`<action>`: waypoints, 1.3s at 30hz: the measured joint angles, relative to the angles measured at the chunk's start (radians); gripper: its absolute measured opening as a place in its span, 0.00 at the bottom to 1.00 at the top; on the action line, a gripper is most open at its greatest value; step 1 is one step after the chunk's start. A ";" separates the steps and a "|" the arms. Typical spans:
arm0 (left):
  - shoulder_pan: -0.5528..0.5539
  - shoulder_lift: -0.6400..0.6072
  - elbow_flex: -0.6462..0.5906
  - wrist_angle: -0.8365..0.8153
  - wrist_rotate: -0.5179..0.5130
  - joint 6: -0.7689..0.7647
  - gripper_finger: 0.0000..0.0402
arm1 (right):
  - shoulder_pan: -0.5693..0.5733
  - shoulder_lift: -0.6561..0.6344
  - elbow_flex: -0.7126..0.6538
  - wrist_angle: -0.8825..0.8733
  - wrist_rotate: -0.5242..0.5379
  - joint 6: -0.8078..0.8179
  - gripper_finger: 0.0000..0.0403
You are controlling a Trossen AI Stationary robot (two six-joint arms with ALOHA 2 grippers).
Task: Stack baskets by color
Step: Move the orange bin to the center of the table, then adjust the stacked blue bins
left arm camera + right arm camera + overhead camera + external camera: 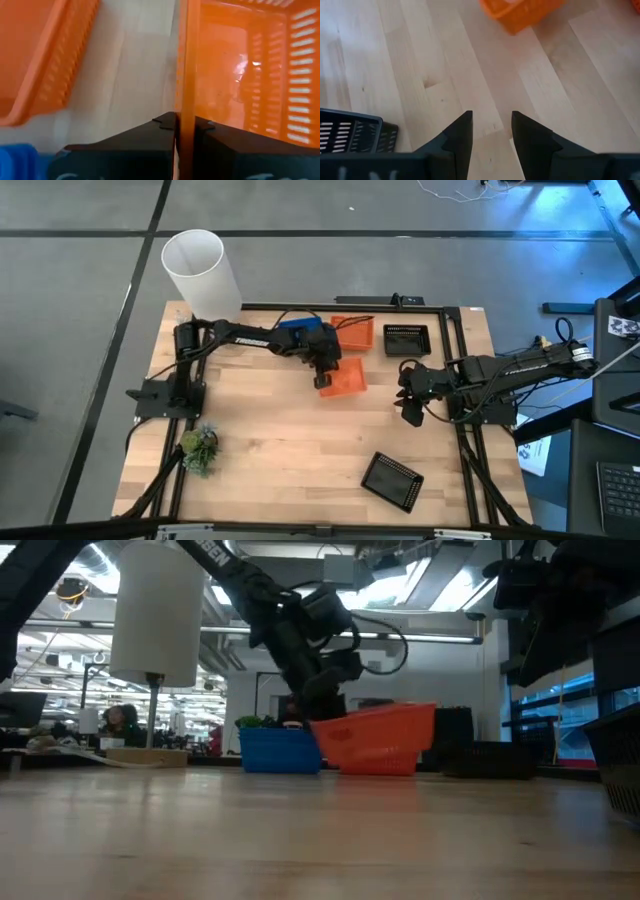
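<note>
My left gripper (pixel 326 372) is shut on an orange basket (pixel 343 379) near the table's middle. A second orange basket (pixel 353 332) rests on the table behind it, toward the far edge. A blue basket (pixel 297 325) sits to its left, partly under my left arm. One black basket (pixel 406 340) lies at the far right and another (pixel 392 480) near the front edge. My right gripper (pixel 410 408) hangs open over bare wood at the right, touching nothing. My left gripper pinches one side wall (pixel 185 95) of the orange basket, one finger inside and one outside. The fingers slant down from the table's left. In the low view the basket (pixel 380 740) sits tilted, its free end higher; whether its bottom touches the table I cannot tell.
A tall white cylinder (pixel 200 270) stands at the far left corner and a small green plant (pixel 200 448) at the near left. Bare wood lies across the table's middle and front (pixel 290 450). A dark frame (pixel 455 330) runs along the table's edges.
</note>
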 joint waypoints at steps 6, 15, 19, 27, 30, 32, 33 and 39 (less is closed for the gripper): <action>-0.001 0.013 0.003 0.046 -0.014 0.003 0.00 | 0.000 0.000 0.000 0.006 0.000 0.001 0.33; -0.007 0.031 0.004 0.053 -0.015 0.045 0.14 | 0.000 0.000 0.000 0.005 -0.002 0.026 0.33; -0.007 0.033 0.003 0.072 -0.049 0.047 0.23 | 0.000 0.000 0.000 0.005 -0.002 0.026 0.33; -0.011 -0.015 0.009 0.179 -0.101 0.046 0.28 | 0.000 0.000 0.000 0.004 -0.020 0.026 0.33; -0.026 -0.056 0.015 0.118 -0.100 0.007 0.28 | 0.000 0.000 0.000 0.004 -0.043 0.027 0.33; -0.044 -0.096 0.025 0.055 -0.097 -0.052 0.28 | 0.000 0.000 0.000 0.006 -0.054 0.027 0.33; -0.056 -0.123 0.029 0.016 -0.093 -0.086 0.28 | 0.000 0.000 0.000 0.014 -0.065 0.027 0.33; -0.152 -0.298 0.029 -0.287 -0.091 -0.155 0.27 | 0.001 0.000 0.000 0.128 -0.165 0.027 0.33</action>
